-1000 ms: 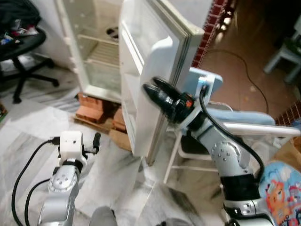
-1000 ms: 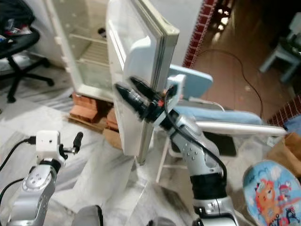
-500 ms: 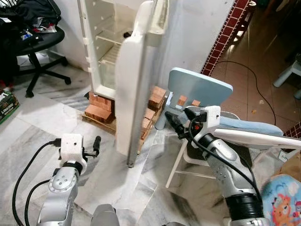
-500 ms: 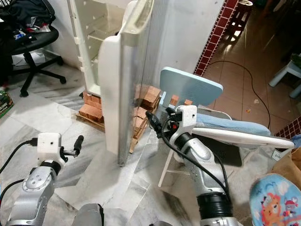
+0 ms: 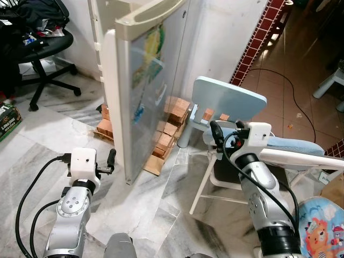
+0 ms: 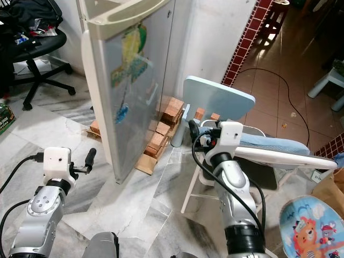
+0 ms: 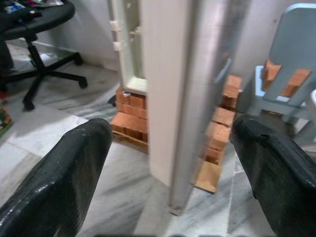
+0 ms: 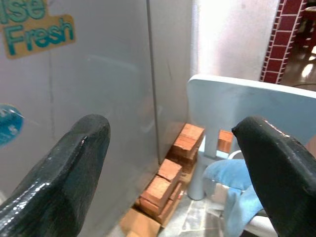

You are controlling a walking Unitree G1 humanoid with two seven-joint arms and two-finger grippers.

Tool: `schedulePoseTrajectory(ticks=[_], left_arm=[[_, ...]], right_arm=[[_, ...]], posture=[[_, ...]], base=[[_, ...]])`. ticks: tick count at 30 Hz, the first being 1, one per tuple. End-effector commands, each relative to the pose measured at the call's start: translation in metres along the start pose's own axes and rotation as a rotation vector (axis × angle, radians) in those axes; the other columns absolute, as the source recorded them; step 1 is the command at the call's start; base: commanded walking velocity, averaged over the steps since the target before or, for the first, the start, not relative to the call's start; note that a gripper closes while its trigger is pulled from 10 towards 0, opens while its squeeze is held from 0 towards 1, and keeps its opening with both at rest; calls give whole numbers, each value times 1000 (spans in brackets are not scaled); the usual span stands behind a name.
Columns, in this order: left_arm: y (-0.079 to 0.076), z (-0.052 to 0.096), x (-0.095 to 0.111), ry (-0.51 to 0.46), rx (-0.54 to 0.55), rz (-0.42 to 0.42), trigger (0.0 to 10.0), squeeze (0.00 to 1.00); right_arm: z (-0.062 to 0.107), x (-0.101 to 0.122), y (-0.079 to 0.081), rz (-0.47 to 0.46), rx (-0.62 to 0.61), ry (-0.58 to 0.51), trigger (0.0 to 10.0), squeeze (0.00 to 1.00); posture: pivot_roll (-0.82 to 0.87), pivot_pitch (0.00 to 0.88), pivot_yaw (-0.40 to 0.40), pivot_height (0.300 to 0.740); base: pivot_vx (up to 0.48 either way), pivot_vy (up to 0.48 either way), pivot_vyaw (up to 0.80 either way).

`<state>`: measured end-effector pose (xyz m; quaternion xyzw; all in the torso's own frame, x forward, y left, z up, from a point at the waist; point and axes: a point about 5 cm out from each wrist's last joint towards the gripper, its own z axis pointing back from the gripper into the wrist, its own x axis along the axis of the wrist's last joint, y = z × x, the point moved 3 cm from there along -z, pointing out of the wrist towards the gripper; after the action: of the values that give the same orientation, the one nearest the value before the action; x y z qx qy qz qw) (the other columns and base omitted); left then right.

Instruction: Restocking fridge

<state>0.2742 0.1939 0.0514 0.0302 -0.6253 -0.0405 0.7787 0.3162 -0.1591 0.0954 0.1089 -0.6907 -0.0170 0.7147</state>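
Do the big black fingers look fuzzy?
In the left wrist view the fingers sit right against the lens, but they stay fairly sharp while the fridge door blurs; same for the right wrist view's fingers. Eye views look evenly lit and clear.

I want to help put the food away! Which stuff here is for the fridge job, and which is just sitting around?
For the job:
- fridge door, partly swung shut
- right gripper, open, near the door
- left gripper, open, held low

Just lying about:
- blue chair
- bricks under the fridge
- office chair
- cable on the floor
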Motion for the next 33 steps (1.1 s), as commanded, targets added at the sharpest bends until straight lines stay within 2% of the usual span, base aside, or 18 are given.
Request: schedulePoseTrajectory(ticks=[1, 6, 13, 18, 24, 28, 30, 33], left_arm=[[-3, -4, 3, -8, -22, 5, 10000, 0], [-8, -6, 7, -16, -57, 15, 10000, 0], [-13, -6, 8, -28, -89, 21, 10000, 0], [-13, -6, 9, -36, -90, 20, 10000, 0], [-12, -6, 10, -46, -88, 32, 10000, 0], [-11, -6, 11, -45, -86, 47, 10000, 0], [-11, -6, 12, -46, -95, 59, 10000, 0], [-12, -6, 13, -45, -115, 78, 10000, 0]], right_arm=[[-2, 6, -3, 34, -26, -29, 10000, 0], [-5, 11, -8, 57, -70, -45, 10000, 0], [-4, 8, -24, 109, -200, -26, 10000, 0], [-6, 5, -22, 46, -162, -12, 10000, 0], [-6, 10, -23, 90, -189, -31, 10000, 0], [-7, 7, -27, 160, -210, -14, 10000, 0], [-7, 8, -24, 131, -178, -22, 10000, 0], [-7, 13, -25, 159, -186, -46, 10000, 0]], posture=[[44, 0, -109, 740], [37, 0, -102, 740], [39, 0, -103, 740], [39, 0, -104, 740], [37, 0, -104, 740], [36, 0, -103, 740], [35, 0, -103, 740], [33, 0, -103, 740]], base=[[0, 480, 0], [0, 480, 0], [0, 480, 0], [0, 480, 0], [0, 480, 0], [0, 480, 0], [0, 480, 0], [0, 480, 0]])
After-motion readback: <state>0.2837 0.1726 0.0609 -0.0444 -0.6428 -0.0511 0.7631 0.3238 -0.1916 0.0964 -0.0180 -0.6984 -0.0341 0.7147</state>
